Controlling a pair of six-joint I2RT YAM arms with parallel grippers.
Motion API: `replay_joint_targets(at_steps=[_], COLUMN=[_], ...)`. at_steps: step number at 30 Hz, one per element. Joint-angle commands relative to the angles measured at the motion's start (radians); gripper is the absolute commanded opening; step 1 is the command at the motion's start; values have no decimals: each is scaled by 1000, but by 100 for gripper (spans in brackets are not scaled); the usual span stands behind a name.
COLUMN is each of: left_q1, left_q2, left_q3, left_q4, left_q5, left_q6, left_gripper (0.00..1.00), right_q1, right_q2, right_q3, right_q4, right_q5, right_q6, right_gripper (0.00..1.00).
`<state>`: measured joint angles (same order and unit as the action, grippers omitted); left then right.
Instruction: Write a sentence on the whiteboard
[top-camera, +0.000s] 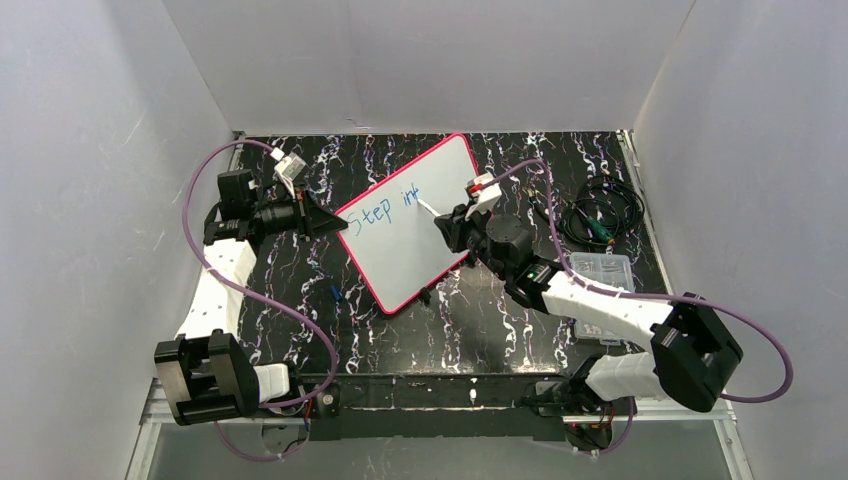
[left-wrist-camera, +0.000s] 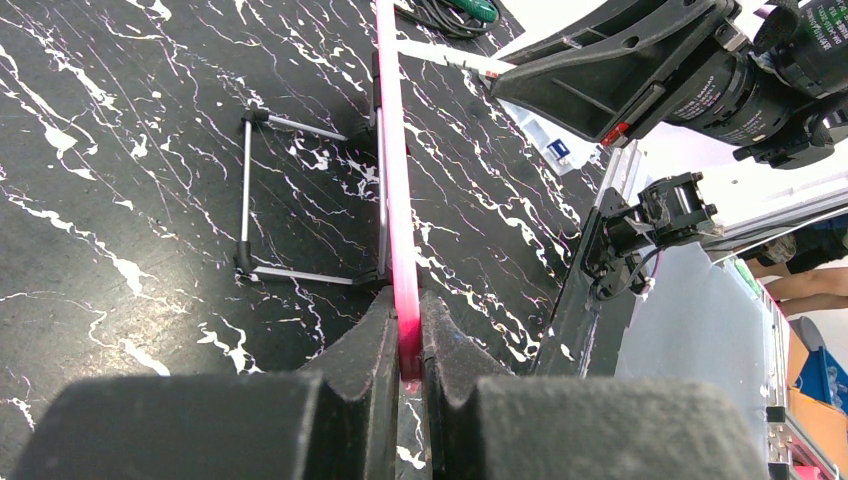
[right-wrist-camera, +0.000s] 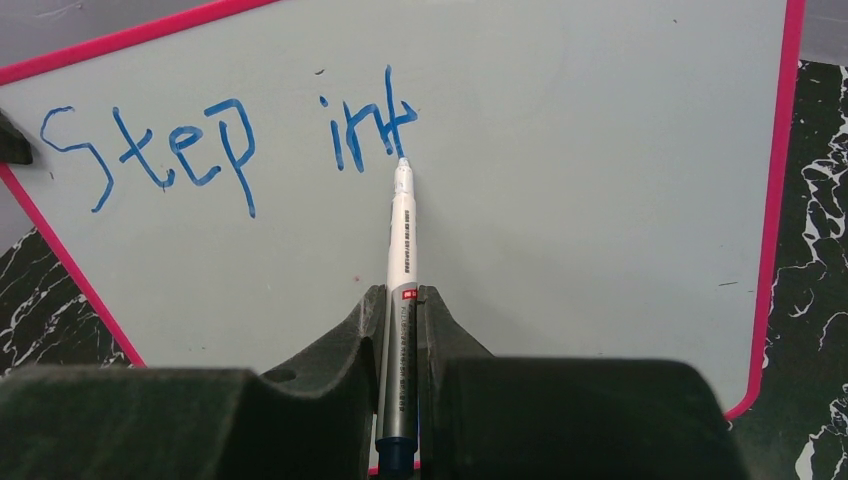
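Observation:
The whiteboard (top-camera: 420, 220) with its pink-red frame stands tilted on the black marbled table. My left gripper (top-camera: 325, 217) is shut on its left edge; in the left wrist view the pink frame (left-wrist-camera: 400, 200) runs edge-on between the pads of the left gripper (left-wrist-camera: 408, 330). My right gripper (right-wrist-camera: 402, 300) is shut on a white marker pen (right-wrist-camera: 402, 240) whose tip touches the board (right-wrist-camera: 600, 180). The sentence (right-wrist-camera: 230, 145) in blue reads "Step int" and in the top view it (top-camera: 385, 208) sits near the board's upper left.
A thin metal stand (left-wrist-camera: 262, 190) props the board from behind. A coil of black cable (top-camera: 600, 215) and a clear plastic box (top-camera: 600, 272) lie at the right. A small blue cap (top-camera: 335, 293) rests on the table left of the board's lower corner.

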<state>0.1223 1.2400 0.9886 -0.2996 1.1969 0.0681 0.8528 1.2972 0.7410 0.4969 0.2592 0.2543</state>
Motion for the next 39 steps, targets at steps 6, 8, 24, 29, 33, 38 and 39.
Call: replay_joint_targets(at_steps=[6, 8, 24, 29, 33, 38, 39], left_q1=[-23, -23, -23, -24, -23, -23, -24], left_q2=[-10, -11, -10, -11, -10, -10, -9], left_q3=[15, 14, 14, 14, 14, 14, 13], left_q4=[-52, -52, -52, -52, -52, -52, -52], left_q5=[72, 71, 72, 72, 72, 72, 72], left_q6=[39, 39, 41, 40, 41, 41, 41], left_gripper=[0, 0, 0, 0, 0, 0, 0], right_q1=[-3, -3, -3, -3, -3, -3, -3], right_q2=[-11, -12, 19, 26, 18, 8, 6], right_q3=[39, 54, 103, 99, 78, 39, 34], right_q4=[-3, 14, 46, 28, 16, 2, -1], right_q5=[75, 78, 65, 51, 33, 23, 22], right_q6=[-15, -25, -59, -60, -40, -10, -7], right_gripper=[1, 1, 1, 1, 1, 1, 1])
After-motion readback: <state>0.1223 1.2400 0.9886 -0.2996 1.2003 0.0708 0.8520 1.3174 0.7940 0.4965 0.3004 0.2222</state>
